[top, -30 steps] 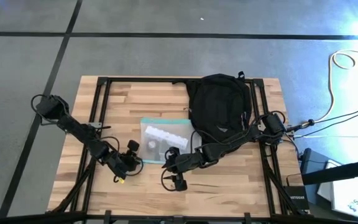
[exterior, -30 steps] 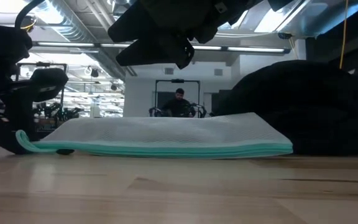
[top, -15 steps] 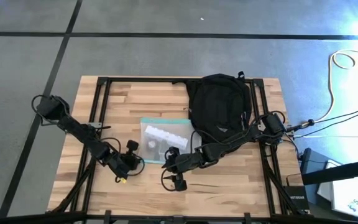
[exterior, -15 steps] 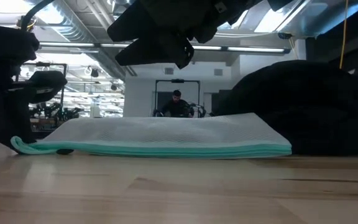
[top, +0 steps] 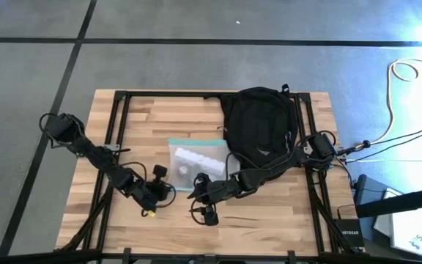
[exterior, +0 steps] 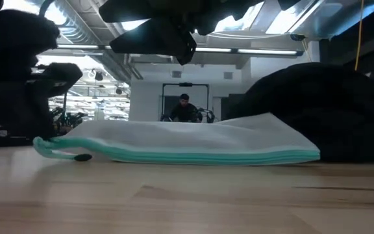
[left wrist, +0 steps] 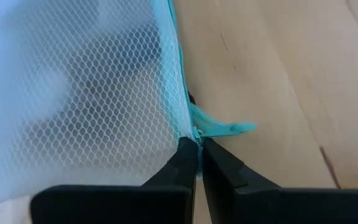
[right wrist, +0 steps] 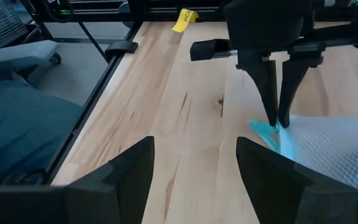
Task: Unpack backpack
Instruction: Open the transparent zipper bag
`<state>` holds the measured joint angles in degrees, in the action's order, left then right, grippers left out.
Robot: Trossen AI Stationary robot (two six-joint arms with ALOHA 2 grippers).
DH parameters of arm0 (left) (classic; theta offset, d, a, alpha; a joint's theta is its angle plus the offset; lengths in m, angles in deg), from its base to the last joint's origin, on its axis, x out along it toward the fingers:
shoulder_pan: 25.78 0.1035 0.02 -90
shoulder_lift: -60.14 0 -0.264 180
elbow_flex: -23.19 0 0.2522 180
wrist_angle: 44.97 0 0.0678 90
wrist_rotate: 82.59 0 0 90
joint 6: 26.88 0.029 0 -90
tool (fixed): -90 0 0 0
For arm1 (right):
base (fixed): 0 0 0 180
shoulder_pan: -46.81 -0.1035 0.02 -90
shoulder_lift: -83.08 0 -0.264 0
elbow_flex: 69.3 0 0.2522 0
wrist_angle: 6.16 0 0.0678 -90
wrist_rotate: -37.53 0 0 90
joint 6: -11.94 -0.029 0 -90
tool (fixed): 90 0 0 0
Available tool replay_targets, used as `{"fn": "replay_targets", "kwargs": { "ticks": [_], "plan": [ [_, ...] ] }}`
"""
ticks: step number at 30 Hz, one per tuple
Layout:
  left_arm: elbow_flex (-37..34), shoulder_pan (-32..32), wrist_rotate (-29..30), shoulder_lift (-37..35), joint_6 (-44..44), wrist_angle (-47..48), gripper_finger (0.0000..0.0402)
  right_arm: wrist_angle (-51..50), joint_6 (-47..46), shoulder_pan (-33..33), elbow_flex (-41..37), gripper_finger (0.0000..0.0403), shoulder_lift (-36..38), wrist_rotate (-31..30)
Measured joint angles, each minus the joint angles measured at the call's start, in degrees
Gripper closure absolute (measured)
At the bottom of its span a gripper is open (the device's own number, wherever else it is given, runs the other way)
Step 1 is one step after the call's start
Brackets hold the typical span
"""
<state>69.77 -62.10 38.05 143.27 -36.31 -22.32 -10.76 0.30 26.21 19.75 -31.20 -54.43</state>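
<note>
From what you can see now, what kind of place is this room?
Probably a robotics lab or workshop: a wooden worktable in a black metal frame on grey concrete floor, and a person among equipment under ceiling strip lights.

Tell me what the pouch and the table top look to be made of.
Pouch: thin see-through mesh, likely plastic, going by its net pattern, edged in teal fabric. Table top: light wood with a smooth finish, shown by its grain and joined strips.

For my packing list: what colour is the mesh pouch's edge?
Teal, on the pouch edging; the left wrist view shows it best.
</note>
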Motion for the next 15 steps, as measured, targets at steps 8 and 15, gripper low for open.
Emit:
{"fn": "replay_targets", "kwargs": {
  "ticks": [8, 15],
  "plan": [
    [4.3, 1.3, 2.0, -0.1, 0.6, -0.4, 0.0401, 0.0, -0.3, 0.0, 0.0, 0.0194, -0.1, 0.0],
    [7.7, 1.6, 4.7, -0.2, 1.4, -0.6, 0.0401, 0.4, -9.9, 0.0, 0.0, 0.0194, -2.9, 3.0]
  ]
}}
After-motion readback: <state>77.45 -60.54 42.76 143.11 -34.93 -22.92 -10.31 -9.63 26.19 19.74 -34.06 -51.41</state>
